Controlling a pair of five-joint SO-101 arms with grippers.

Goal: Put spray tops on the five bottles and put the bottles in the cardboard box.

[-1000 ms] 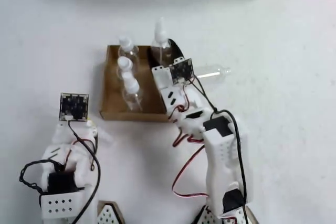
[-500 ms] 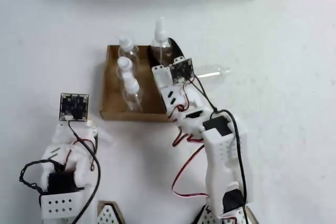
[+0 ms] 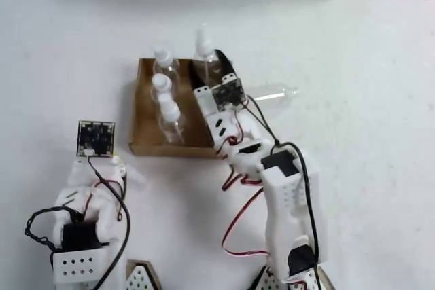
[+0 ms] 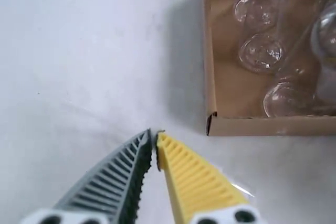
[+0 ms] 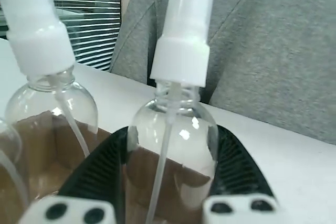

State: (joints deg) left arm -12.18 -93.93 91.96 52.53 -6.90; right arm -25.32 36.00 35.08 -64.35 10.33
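Over the counter's (image 3: pixel 353 45) left side, the left pincer (image 4: pixel 155 139) sits clenched and empty beside the cardboard box (image 3: pixel 141 127), which holds three topped bottles (image 3: pixel 163 86). The right pincer (image 5: pixel 170 174) grasps a fourth bottle (image 5: pixel 173 129) at the box's far right corner. A fifth bottle (image 3: pixel 272 93) lies on its side further right.

Office-type rm, grey fabric chairs (image 5: pixel 262 51), window blinds (image 5: pixel 92 19), white table (image 3: pixel 367 39)

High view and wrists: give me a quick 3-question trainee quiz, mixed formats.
1. True or false: the left gripper grips a bottle.
2. Besides the held bottle in the right gripper, how many capped bottles stand in the cardboard box?
3. The loose bottle lies: A) inside the box, B) on the table beside the box, C) under the left arm.
Key: 1 false; 2 three; 3 B.
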